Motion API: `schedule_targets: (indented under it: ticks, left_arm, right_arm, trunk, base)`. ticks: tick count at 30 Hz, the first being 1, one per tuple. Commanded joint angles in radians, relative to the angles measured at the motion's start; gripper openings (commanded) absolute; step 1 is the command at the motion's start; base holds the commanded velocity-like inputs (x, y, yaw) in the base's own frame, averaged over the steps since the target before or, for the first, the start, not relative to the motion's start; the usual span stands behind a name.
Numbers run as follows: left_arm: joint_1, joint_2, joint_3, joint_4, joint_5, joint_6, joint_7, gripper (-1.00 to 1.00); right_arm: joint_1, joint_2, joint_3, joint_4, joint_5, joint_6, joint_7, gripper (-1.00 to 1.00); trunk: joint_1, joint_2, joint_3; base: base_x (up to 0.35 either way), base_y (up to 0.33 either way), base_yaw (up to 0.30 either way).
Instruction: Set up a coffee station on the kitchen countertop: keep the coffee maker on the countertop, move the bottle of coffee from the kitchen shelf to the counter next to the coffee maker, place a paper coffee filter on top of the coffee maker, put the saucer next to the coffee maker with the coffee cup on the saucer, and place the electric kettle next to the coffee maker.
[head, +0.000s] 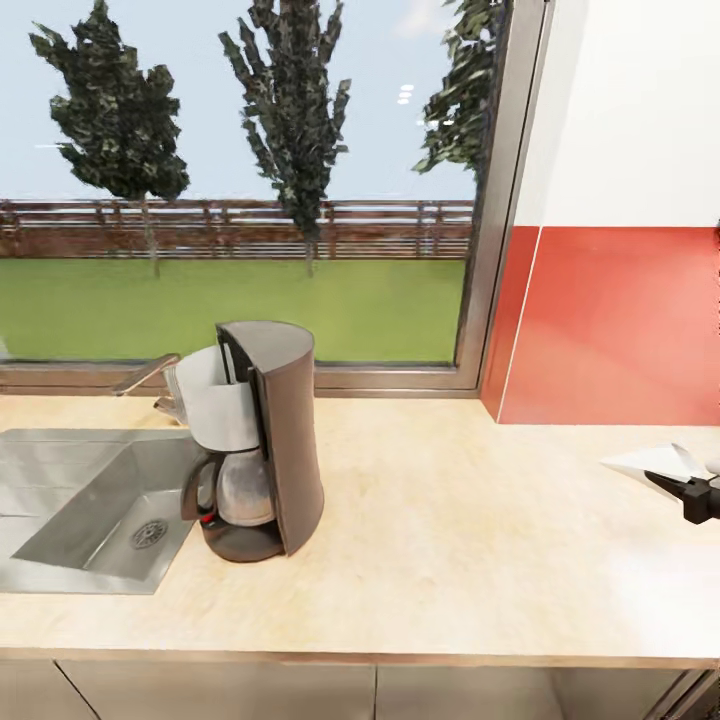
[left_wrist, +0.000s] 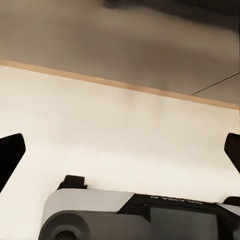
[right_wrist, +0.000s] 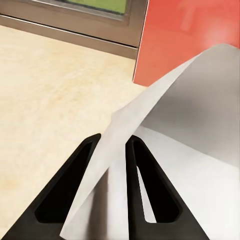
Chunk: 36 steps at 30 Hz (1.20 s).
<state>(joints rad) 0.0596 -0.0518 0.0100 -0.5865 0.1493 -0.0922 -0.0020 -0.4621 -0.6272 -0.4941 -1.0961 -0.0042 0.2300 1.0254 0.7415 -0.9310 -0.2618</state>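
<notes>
I am holding the paper coffee filter (right_wrist: 165, 125) pinched in the right gripper (right_wrist: 112, 165) at the countertop's (head: 450, 520) right end, well apart from the coffee maker (head: 262, 440); I should be carrying it level across, then lowering onto the top. The left gripper (left_wrist: 120, 150) is hanging spread, holding nothing. The maker's top surface is hard to judge from here.

A dark grey-brown coffee maker (head: 262, 445) with a white front stands on the pale wood-grain countertop (head: 470, 530), beside a steel-grey sink (head: 75, 505), a red wall panel (head: 610, 325) and a white paper filter (head: 655, 460).
</notes>
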Motion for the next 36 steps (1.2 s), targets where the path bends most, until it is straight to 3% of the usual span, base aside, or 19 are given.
schedule_targets:
  ticks: [1, 14, 22, 36]
  left_arm:
    - [0.000, 0.000, 0.001, -0.001, 0.007, -0.001, 0.000, 1.00]
    - [0.000, 0.000, 0.001, -0.001, 0.007, 0.000, -0.001, 1.00]
    - [0.000, 0.000, 0.001, -0.001, 0.007, 0.000, -0.001, 1.00]
    - [0.000, 0.000, 0.001, 0.000, 0.007, 0.000, -0.001, 1.00]
  right_arm:
    - [-0.001, 0.000, -0.001, -0.001, -0.002, 0.011, 0.005, -1.00]
    - [-0.001, 0.000, -0.001, -0.005, -0.002, 0.011, 0.006, -1.00]
    - [-0.001, 0.000, 0.000, -0.005, -0.002, 0.012, 0.006, -1.00]
    - [-0.001, 0.001, 0.000, -0.006, -0.002, 0.011, 0.005, -1.00]
  trunk:
    - [0.000, -0.001, -0.001]
    - [0.000, -0.001, -0.001]
    - [0.000, -0.001, 0.002]
    - [0.000, -0.001, 0.002]
  base:
    - [-0.225, 0.225, -0.014]
    - [-0.206, 0.211, -0.032]
    - [-0.031, 0.066, -0.209]
    - [-0.001, 0.284, -0.022]
